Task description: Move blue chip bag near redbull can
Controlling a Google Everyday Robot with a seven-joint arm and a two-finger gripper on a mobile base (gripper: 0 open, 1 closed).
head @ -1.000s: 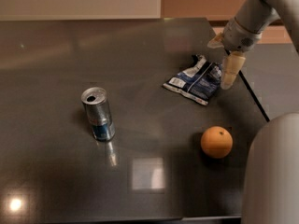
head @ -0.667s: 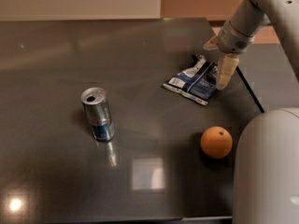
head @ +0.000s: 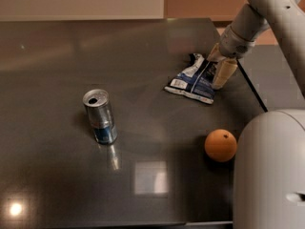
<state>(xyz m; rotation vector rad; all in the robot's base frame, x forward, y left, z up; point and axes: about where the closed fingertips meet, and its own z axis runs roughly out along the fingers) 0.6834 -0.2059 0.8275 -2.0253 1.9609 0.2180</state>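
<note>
The blue chip bag (head: 193, 80) lies crumpled on the dark table (head: 143, 46), right of the middle, with its white label toward the left. The redbull can (head: 100, 116) stands upright at the left of the middle, well apart from the bag. My gripper (head: 219, 64) reaches down from the upper right and is at the bag's right end. It is open, with one cream finger (head: 224, 73) on the near side of the bag's edge and the other on the far side.
An orange (head: 220, 145) sits on the table in front of the bag, near the right edge. The robot's white body (head: 269, 171) fills the lower right corner. The table's right edge runs just to the right of the gripper's fingers.
The gripper has moved left and a little down, from just beside the bag's right edge to straddling it. The bag has shifted slightly; the can and the orange have not moved.
</note>
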